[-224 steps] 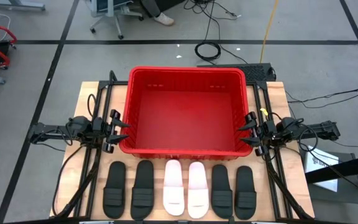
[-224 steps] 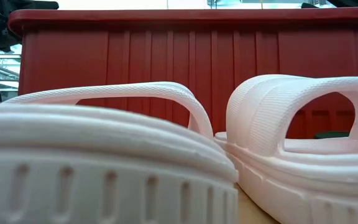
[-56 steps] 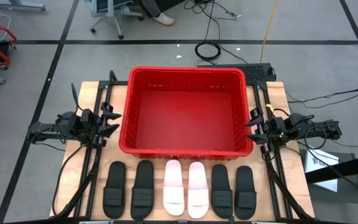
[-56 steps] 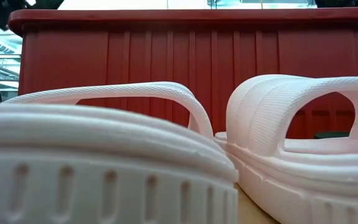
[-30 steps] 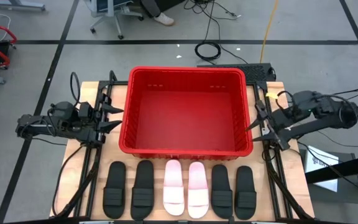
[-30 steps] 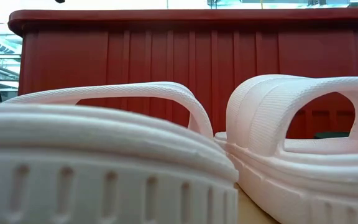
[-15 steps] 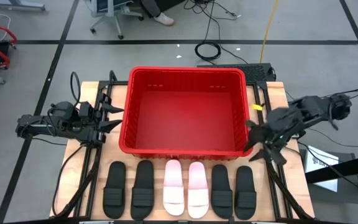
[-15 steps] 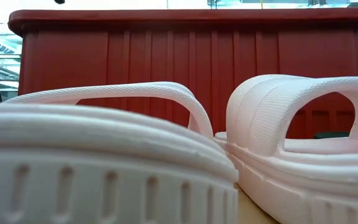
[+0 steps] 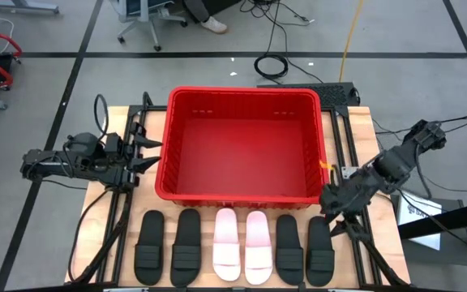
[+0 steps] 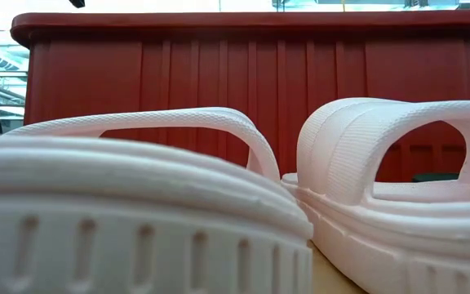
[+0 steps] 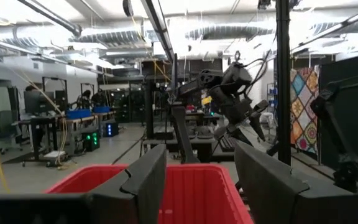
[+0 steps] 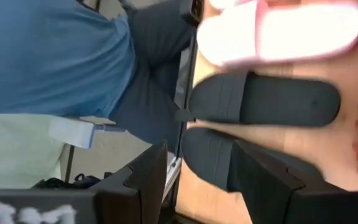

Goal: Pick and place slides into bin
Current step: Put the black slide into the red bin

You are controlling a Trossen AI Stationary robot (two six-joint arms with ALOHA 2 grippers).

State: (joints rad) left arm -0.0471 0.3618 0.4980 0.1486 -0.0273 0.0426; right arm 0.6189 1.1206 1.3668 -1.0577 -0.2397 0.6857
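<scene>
The bin point(image 9: 242, 142) is showing red moulded plastic, faintly glossy, its outer wall ribbed. Before it, pale slides point(image 9: 241, 243) are presenting matt foam with finely ribbed straps; black slides point(image 9: 169, 246) are looking matt. The table point(image 9: 104, 130) is showing bare light wood.

The bin point(image 9: 242, 142) stands empty and open-topped, while six slides point(image 9: 235, 246) crowd the table's near edge.
</scene>
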